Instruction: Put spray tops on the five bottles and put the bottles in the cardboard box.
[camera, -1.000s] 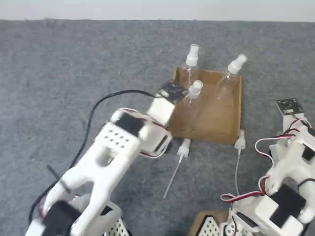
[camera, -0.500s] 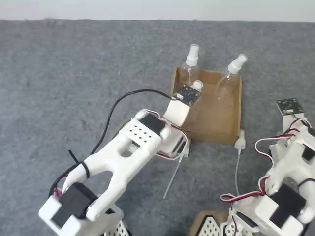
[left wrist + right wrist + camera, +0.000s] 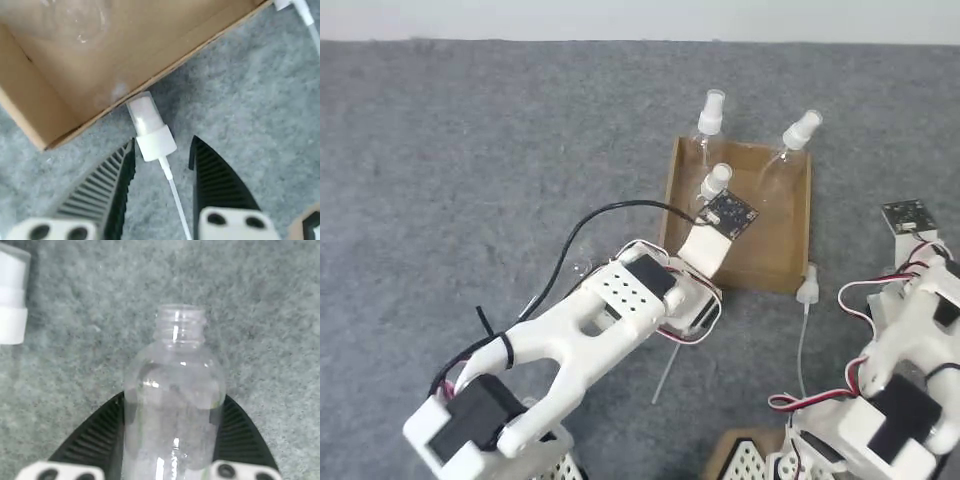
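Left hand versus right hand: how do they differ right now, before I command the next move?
The left hand is open, its fingers standing either side of a loose spray top that lies on the carpet beside the cardboard box. The right hand is shut on a clear bottle. The left hand grips nothing, while the right hand's bottle has a bare neck with no top. Both have black ribbed fingers.

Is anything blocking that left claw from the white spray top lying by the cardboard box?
Nothing visible does. The left gripper is open just above the spray top, one finger on each side of its collar, with bare carpet around it except on the box's side. The cardboard box lies right by the top's head, off the fingers' path.
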Controlling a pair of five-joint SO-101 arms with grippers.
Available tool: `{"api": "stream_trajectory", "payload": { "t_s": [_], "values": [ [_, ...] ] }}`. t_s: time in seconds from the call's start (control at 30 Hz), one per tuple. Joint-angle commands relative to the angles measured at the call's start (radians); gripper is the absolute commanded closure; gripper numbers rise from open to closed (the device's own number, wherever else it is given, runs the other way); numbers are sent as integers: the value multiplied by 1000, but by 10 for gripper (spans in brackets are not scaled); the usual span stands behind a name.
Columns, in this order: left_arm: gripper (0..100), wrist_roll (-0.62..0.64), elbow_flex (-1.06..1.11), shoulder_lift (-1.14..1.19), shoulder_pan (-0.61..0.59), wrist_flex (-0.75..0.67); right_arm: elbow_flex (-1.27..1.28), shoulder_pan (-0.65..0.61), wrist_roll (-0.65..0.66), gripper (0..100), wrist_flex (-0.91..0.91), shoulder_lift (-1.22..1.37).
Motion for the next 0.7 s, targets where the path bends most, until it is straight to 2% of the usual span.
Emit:
{"api": "stream_trajectory", "payload": {
  "t_s": [0.0,0.67],
  "values": [
    [840,-15,-2,-5,6,-20,-20,2,9,838,8,-10],
    [812,-34,-5,-5,8,-46,-18,2,9,838,8,-10]
  ]
}}
